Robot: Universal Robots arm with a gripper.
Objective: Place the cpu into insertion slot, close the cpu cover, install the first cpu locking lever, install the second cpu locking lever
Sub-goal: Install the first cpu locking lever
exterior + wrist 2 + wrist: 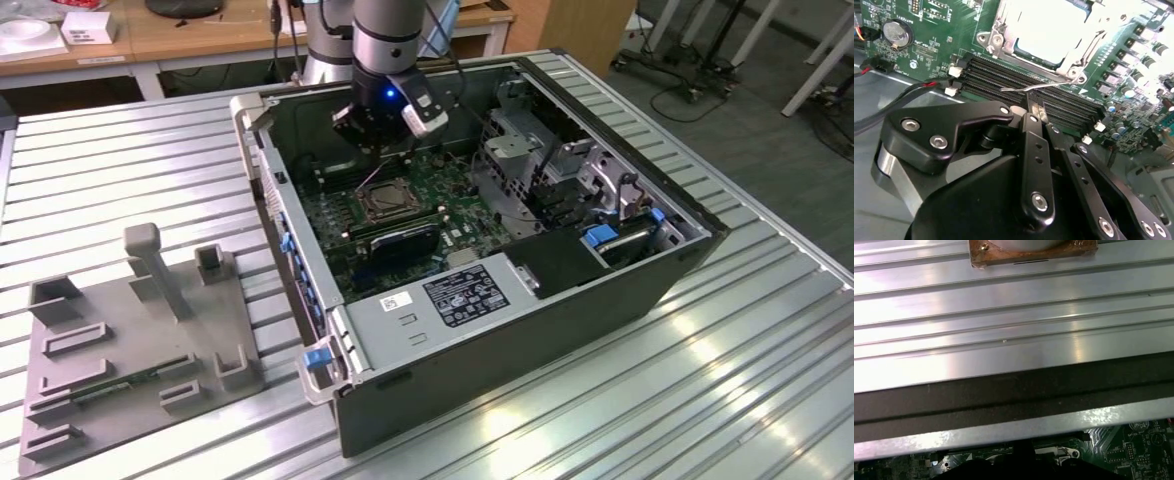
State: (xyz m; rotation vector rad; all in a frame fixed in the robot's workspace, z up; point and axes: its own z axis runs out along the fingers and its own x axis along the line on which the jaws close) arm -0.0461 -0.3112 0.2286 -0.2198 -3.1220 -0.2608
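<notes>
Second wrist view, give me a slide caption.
Shut gripper touching a wire locking lever beside the closed cpu cover, over the memory slots.

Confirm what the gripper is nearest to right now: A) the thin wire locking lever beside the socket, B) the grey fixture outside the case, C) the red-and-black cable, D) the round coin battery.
A: in the second wrist view the gripper sits right at the thin wire locking lever, which runs over the black memory slots.
</notes>
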